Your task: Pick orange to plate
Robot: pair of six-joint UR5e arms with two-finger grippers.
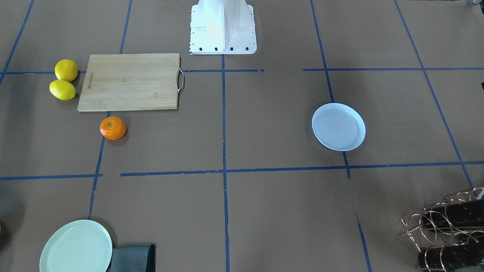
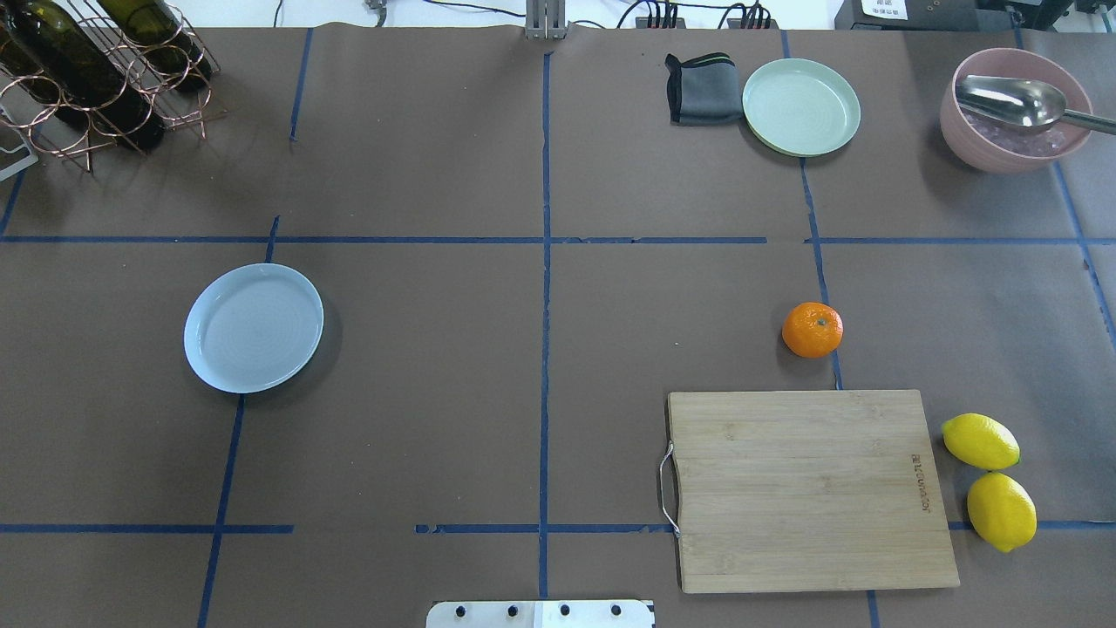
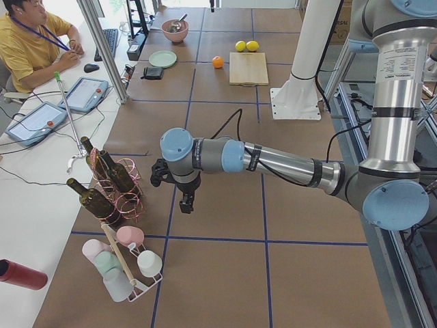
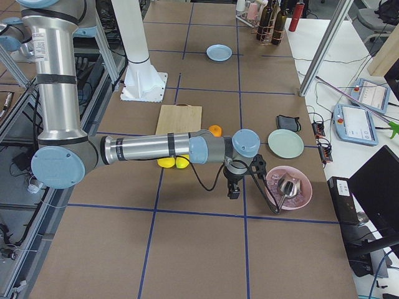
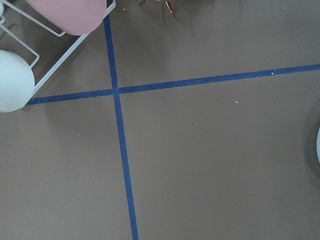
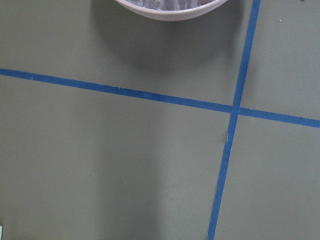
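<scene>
Bamboo comes first on the robot's side: you have the cutting board (image 2: 806,490) lying flat on the brown tabletop (image 2: 436,349) in the robot's right half, its metal handle turned toward the middle. Two lemons (image 2: 980,441) (image 2: 1002,511) sit just beside its outer edge, close together. Just past the board's far edge rests the orange (image 2: 813,330), stem dimple up, on a blue tape line, near the board but apart from it. At about the same depth, well apart in the robot's left half, lies the plate (image 2: 254,327), flat on the tabletop. Farther back you'll find the wire bottle rack (image 2: 105,78) in the left corner. On the right are a folded grey cloth (image 2: 703,89) touching the pale green plate (image 2: 801,106), and a pink bowl (image 2: 1011,161) with a metal spoon (image 2: 1011,100) in it. The left tool (image 3: 186,203) hangs pointing down over the tabletop near the bottle rack. The right tool (image 4: 233,190) hangs just beside the pink bowl. Only the side views show them, so you cannot tell how far either is open, but you can tell that both are empty.
</scene>
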